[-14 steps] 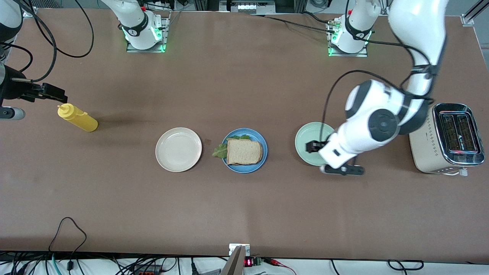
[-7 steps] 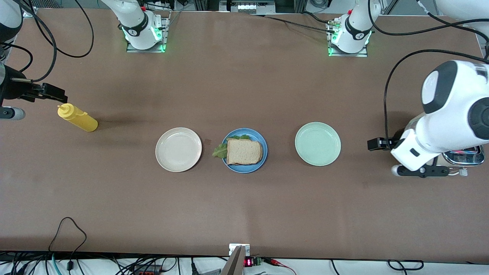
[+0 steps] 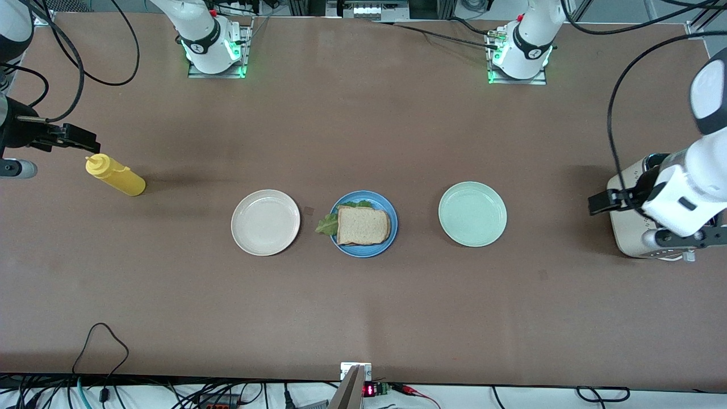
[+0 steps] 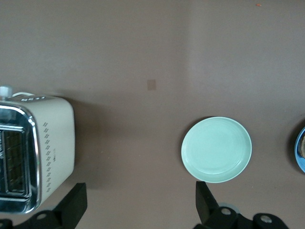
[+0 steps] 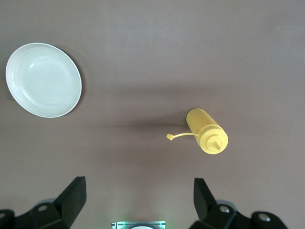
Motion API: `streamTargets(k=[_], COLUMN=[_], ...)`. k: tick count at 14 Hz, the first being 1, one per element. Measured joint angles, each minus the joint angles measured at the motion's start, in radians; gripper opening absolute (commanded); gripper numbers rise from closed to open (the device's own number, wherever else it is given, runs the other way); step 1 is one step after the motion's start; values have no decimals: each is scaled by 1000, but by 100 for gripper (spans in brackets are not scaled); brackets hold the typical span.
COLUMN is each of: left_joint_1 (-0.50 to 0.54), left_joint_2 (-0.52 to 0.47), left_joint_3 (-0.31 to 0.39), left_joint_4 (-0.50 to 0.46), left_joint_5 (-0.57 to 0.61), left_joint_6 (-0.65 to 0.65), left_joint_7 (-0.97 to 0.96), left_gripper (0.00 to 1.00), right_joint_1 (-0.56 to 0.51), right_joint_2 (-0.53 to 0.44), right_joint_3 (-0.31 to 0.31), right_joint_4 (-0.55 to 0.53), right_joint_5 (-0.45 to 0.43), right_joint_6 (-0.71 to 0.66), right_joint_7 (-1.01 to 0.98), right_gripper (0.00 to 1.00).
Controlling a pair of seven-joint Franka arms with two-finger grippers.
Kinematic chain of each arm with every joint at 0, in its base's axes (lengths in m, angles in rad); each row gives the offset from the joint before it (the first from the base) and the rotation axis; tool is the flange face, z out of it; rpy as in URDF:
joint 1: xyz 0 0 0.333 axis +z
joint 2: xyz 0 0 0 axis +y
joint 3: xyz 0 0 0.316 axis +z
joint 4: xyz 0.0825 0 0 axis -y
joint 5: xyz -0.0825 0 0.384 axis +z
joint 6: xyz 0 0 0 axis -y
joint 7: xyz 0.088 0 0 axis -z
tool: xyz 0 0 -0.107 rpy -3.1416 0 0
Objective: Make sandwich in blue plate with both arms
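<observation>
The sandwich (image 3: 363,225) lies on the blue plate (image 3: 391,213) mid-table: a toasted bread slice on top, another just showing beneath it, and green lettuce (image 3: 326,225) sticking out toward the right arm's end. Only a sliver of the blue plate (image 4: 301,151) shows in the left wrist view. My left gripper (image 3: 597,203) (image 4: 141,202) hangs open and empty over bare table between the pale green plate and the toaster. Open and empty too, my right gripper (image 3: 85,138) (image 5: 139,198) waits above the table near the yellow bottle.
A beige plate (image 3: 265,222) (image 5: 44,79) and a pale green plate (image 3: 472,213) (image 4: 217,149) flank the blue plate. A toaster (image 3: 627,233) (image 4: 35,148) stands at the left arm's end. A yellow squeeze bottle (image 3: 115,175) (image 5: 207,131) stands at the right arm's end.
The left arm has swung from over the pale green plate toward the toaster, gripper staying open. The right arm and everything on the table stayed put.
</observation>
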Motion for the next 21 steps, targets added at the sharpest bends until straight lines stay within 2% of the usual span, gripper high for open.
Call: streamTargets(k=[5, 7, 10, 12, 15, 21], left_joint_1=[2, -16, -50, -65, -69, -69], left_joint_2=[-24, -27, -77, -137, -206, -234], left_joint_3=[0, 42, 132, 159, 175, 178], left_joint_4=[-13, -39, -142, -225, -316, -368], left_joint_5=[-32, -87, -134, -135, -135, -135], left_joint_6=[-17, 21, 136, 171, 157, 131], left_joint_7=[1, 1, 45, 114, 134, 115], left_gripper=[100, 100, 100, 100, 100, 100], right_joint_1=[0, -1, -2, -2, -3, -3], right_joint_2=[0, 0, 0, 0, 0, 0], right_joint_3=[-1, -2, -3, -4, -4, -5], right_joint_4=[0, 0, 0, 0, 0, 0], right_joint_5=[0, 0, 0, 0, 0, 0], right_joint_6=[4, 6, 7, 7, 8, 12], right_joint_7=[0, 0, 0, 0, 0, 0], right_gripper=[100, 100, 100, 100, 100, 100])
